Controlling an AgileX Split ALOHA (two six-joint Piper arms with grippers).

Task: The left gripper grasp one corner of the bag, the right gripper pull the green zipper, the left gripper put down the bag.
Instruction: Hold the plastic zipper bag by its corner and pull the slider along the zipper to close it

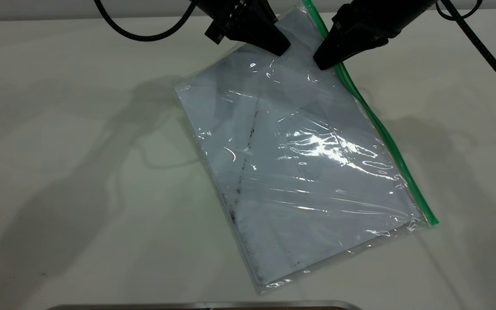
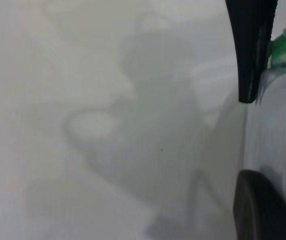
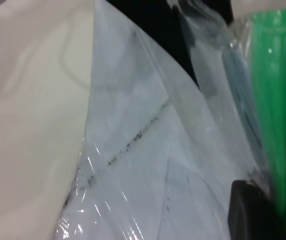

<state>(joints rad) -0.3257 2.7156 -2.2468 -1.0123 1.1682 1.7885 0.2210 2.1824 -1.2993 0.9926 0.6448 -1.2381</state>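
With the left gripper (image 1: 280,45) pinching the bag's (image 1: 299,172) far corner, the right gripper (image 1: 325,60), closed on the zipper (image 1: 385,133), should pull straight along it.

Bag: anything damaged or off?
No tear visible. The bag is held askew above the table, its film crinkled; the paper inside bears a dark diagonal smudge line. Both grippers sit at its far end.

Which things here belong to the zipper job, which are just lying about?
In the job: left gripper, right gripper, bag, green zipper.
Lying about: only the table and a metal edge at the near side.
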